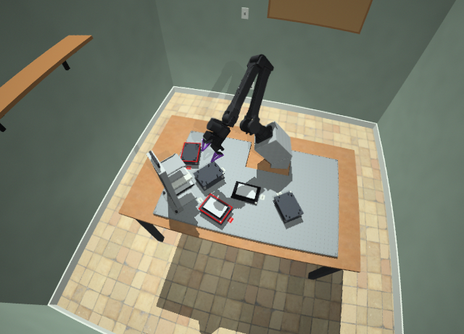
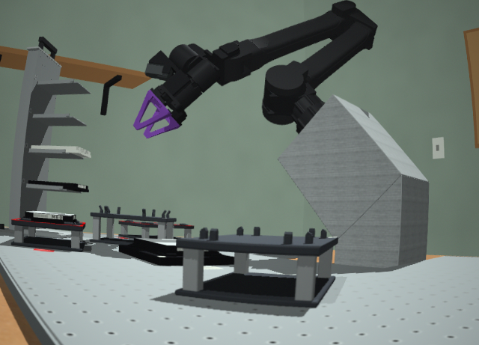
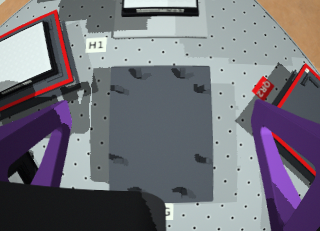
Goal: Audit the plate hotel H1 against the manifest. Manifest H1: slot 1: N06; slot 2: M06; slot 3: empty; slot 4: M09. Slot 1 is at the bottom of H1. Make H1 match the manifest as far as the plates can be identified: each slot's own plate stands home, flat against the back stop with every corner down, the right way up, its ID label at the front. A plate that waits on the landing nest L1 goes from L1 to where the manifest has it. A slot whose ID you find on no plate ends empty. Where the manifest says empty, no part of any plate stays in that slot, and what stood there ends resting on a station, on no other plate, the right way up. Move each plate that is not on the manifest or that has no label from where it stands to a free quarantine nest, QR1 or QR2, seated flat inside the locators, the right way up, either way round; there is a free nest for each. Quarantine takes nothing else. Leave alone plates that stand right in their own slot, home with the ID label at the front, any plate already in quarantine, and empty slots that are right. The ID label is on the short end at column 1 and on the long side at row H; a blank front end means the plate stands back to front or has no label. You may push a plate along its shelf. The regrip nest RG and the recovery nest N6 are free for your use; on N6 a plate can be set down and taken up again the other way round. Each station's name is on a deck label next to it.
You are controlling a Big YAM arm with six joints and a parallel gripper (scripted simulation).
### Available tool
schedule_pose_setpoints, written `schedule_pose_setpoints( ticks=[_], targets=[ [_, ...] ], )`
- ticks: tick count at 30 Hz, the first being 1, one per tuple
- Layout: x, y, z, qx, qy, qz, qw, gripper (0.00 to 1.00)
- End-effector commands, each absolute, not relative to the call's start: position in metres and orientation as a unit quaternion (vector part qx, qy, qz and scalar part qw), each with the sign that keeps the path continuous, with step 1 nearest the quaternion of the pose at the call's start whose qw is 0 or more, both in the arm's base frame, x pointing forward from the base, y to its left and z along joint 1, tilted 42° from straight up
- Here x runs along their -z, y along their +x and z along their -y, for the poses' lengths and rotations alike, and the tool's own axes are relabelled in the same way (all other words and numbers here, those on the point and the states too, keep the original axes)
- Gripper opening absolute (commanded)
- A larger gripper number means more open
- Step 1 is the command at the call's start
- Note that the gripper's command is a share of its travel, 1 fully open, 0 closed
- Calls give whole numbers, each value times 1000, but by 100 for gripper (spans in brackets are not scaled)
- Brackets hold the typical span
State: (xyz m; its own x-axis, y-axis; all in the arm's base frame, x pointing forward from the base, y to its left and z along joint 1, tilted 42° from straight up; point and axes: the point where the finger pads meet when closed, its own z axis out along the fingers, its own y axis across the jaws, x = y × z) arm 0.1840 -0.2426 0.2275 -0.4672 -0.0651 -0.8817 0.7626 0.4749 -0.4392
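The claw (image 2: 156, 119) hangs high above the surface (image 2: 116, 310), purple fingers spread to their widest, gripping nothing. Directly under it in the wrist view sits a bare grey nest (image 3: 156, 134) with its locator pegs showing. Beyond that nest stands the plate hotel H1 (image 2: 23, 140), a white plate (image 2: 63, 151) on one shelf, a dark plate (image 2: 61, 185) on the shelf below. A red-rimmed nest (image 1: 214, 208) carries a white-topped plate (image 1: 214, 206).

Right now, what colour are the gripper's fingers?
Purple, on the open gripper; the fingers show best in the exterior view.
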Motion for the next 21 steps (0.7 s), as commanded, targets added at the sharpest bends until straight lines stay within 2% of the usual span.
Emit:
schedule_pose_setpoints(
  ticks=[1,21],
  targets=[
    [-234,184,243,460,236,-720,463,100],
    [-198,182,274,460,237,-723,458,100]
  ],
)
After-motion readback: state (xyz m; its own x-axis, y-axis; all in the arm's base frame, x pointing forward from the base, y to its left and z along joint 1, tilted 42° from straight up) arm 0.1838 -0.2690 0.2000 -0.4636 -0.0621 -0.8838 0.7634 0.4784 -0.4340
